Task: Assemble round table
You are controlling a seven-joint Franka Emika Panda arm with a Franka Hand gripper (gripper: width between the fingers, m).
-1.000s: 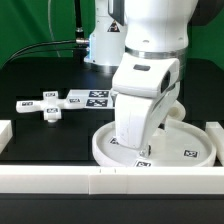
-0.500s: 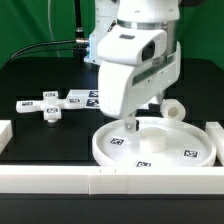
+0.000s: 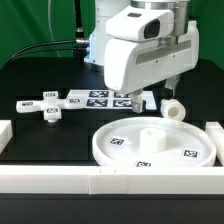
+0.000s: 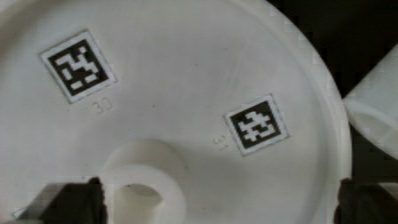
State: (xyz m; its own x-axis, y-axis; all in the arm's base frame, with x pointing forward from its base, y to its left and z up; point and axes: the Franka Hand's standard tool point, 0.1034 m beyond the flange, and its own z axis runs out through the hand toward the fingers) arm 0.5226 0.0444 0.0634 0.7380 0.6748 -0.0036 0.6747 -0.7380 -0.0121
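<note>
Black table (image 3: pixel 30 80), green backdrop (image 3: pixel 30 20): loose round-table parts.
Disc (image 3: pixel 150 146) lay front centre, leg (image 3: pixel 175 108) near its far rim, foot (image 3: pixel 46 108) well apart; I saw gripper (image 4: pixel 214 205) above disc, jaws apart, empty.

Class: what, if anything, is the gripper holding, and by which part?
Nothing: the gripper hangs open above the round disc, jaws apart and empty.
</note>
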